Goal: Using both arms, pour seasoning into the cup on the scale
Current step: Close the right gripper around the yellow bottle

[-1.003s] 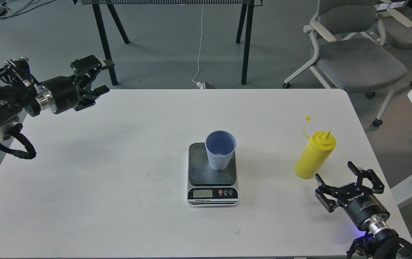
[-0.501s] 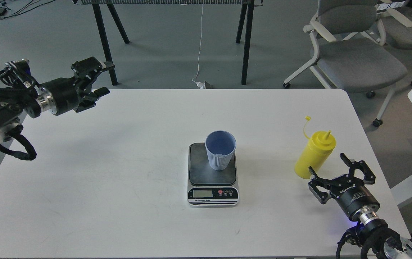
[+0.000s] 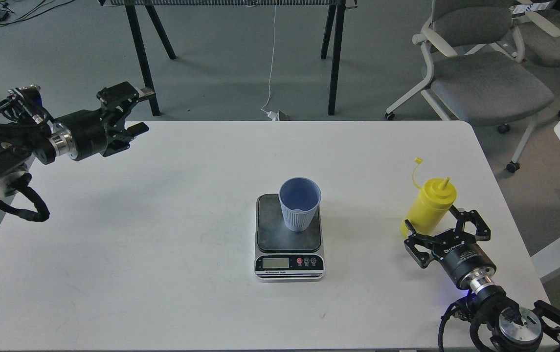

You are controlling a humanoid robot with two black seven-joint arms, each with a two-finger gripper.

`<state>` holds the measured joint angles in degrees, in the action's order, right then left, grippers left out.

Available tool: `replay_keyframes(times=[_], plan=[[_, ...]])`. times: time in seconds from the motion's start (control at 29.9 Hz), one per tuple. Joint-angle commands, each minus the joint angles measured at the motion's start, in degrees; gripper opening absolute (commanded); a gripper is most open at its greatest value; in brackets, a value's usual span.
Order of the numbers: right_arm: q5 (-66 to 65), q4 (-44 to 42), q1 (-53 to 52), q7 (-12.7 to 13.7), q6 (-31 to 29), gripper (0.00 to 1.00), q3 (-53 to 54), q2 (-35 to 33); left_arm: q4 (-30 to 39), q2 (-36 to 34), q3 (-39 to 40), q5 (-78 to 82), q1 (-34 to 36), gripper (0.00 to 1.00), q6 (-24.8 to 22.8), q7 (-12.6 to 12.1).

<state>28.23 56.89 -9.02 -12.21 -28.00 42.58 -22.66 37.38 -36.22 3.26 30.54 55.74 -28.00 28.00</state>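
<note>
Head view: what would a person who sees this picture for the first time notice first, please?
First, the light blue cup standing upright on the small scale in the middle of the white table. Next, the yellow seasoning bottle near the table's right edge, with the right pincer open around its base, fingers on either side. The left pincer hangs open over the far left corner, well away from both.

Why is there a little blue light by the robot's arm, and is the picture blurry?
Head view: sharp, evenly lit, soft shadows on the table; a small blue glow shines under the right arm's wrist, probably its own light.
</note>
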Motion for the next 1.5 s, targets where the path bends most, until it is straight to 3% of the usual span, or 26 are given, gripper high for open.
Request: replay_keyframes(times=[0.0,0.37,0.53,0.74,0.94,1.07,1.17,1.47], plan=[[0.0,-0.7,-0.8,0.0,0.0,0.99,0.0,0.9,0.0,0.0,0.0,0.0,-0.4,0.99,0.0,0.0],[-0.2,-2.0,-2.1,0.0,0.0,0.98,0.0,2.3,0.0,0.0,0.0,0.0,-0.5,0.99,0.0,0.0],[-0.6,-1.9,-2.0,0.0,0.0,0.92,0.0,2.4,0.0,0.0,0.0,0.0,-0.8,0.99,0.0,0.0],[-0.6,-1.8,-1.8,-0.2,0.0,0.74,0.0,2.4,0.0,0.2,0.0,0.0,-0.9,0.99,0.0,0.0],[-0.7,-1.7,-1.3,-0.3,0.0,0.43,0.4,2.4,0.0,0.3,-0.1,0.1,-1.3,0.99,0.0,0.0],[-1.1,-1.6,-1.1,-0.3,0.0,0.34,0.6,2.4,0.0,0.4,-0.1,0.1,-1.5,0.99,0.0,0.0],[-1.1,-1.7,-1.1,-0.7,0.0,0.13,0.8,2.4,0.0,0.4,-0.2,0.1,-1.9,0.99,0.0,0.0],[-1.1,0.1,-2.2,-1.0,0.0,0.10,3.6,0.7,0.0,0.3,0.0,0.1,-1.8,0.99,0.0,0.0]])
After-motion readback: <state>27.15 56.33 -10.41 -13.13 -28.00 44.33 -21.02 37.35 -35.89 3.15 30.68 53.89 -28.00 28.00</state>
